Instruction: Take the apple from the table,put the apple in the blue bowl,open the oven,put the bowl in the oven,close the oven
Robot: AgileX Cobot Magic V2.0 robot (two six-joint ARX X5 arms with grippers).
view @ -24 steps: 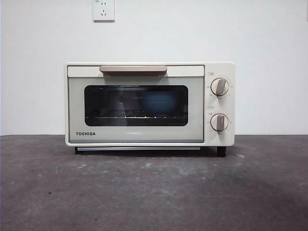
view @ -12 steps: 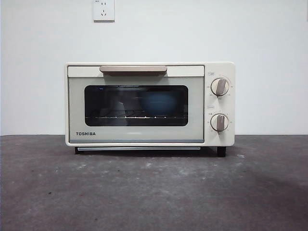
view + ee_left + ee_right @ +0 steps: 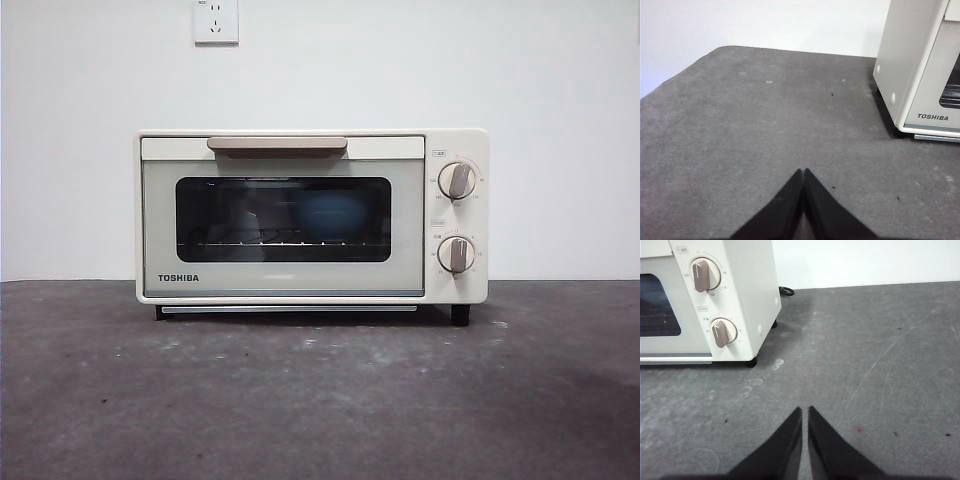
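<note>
Cream oven stays shut, blue bowl unmoved inside.

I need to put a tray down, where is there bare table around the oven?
Bare table runs across the whole front of the oven. More lies off its dial-free side near the shut left gripper, and off its dial side near the right gripper. Only the oven's own footprint is taken; the blue bowl sits inside.

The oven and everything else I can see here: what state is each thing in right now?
Oven: door shut, standing on the table.
Blue bowl: inside the oven, dimly visible through the dark glass.
Apple: not visible.
Left gripper: shut, empty, above bare table.
Right gripper: shut, empty, near the oven's dial side.
</note>
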